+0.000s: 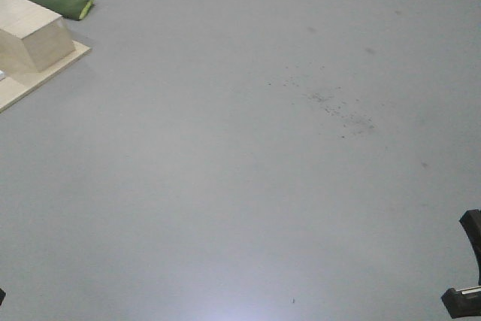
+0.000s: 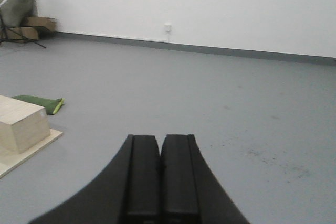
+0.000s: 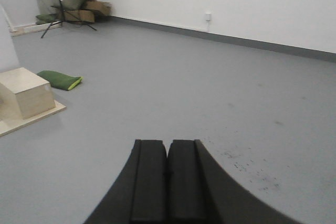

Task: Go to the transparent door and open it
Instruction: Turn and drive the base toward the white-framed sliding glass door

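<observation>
The black left gripper (image 2: 159, 144) and black right gripper (image 3: 168, 148) hang over the grey floor (image 1: 248, 186), jaws pressed together on nothing. The transparent door is outside every view. A pale wooden block (image 1: 30, 31) sits off to the left.

No transparent door in view.

Flat, even light; soft, hazy focus.

I count one wooden block (image 1: 30, 35), one flat board (image 1: 37, 80), one green pouch (image 1: 58, 1). One wall socket (image 2: 167, 27) too. Two grippers (left gripper (image 2: 159, 139), right gripper (image 3: 168, 142)).
</observation>
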Available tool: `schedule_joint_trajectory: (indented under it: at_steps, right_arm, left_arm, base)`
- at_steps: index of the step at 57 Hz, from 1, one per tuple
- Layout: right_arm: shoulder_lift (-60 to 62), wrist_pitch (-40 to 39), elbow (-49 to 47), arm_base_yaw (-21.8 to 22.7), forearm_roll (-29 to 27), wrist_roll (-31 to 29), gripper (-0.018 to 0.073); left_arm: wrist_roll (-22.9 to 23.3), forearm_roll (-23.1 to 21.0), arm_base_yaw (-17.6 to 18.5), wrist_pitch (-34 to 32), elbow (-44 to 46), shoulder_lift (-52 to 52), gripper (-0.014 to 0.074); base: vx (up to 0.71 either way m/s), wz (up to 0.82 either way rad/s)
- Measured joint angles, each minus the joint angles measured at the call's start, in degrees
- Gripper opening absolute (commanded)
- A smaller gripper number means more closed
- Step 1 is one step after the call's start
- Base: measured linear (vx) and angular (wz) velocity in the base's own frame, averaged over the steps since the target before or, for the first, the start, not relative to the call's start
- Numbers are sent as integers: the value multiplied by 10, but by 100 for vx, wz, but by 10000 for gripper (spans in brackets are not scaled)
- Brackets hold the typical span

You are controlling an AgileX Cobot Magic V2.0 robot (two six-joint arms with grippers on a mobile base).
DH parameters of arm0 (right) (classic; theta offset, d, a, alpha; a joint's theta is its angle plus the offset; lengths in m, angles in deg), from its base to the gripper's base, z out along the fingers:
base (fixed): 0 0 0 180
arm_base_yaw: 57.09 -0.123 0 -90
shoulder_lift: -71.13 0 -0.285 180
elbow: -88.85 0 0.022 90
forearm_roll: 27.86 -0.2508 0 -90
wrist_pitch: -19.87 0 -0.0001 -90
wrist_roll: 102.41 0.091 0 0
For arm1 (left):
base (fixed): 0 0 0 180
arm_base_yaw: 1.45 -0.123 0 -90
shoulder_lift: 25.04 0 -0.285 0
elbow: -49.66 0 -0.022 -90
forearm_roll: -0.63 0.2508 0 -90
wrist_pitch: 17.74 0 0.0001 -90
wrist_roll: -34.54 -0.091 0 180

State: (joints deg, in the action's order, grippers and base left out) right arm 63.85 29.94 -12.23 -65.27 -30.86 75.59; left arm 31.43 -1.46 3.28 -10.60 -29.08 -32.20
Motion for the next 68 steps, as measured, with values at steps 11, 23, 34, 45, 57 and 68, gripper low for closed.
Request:
schedule_joint_trajectory:
  at_steps: [11, 23, 34, 45, 57, 68]
  right_arm:
    - [0, 0, 0, 0, 0, 0, 1]
    - [0, 0, 0, 0, 0, 0, 1]
    - [0, 0, 0, 0, 0, 0, 1]
    - [0, 0, 0, 0, 0, 0, 1]
    - [0, 0, 0, 0, 0, 0, 1]
    - [0, 0, 0, 0, 0, 0, 1]
  left_arm:
    - [0, 0, 0, 0, 0, 0, 3]
    - [0, 0, 0, 0, 0, 0, 3]
    - [0, 0, 0, 0, 0, 0, 3]
    - [0, 0, 0, 0, 0, 0, 3]
    - [0, 0, 0, 0, 0, 0, 3]
    - [0, 0, 0, 0, 0, 0, 3]
  base:
    - [45, 46]
    - [50, 28]
    - [54, 22]
    - [55, 32]
    - [57, 52]
    - [58, 67]
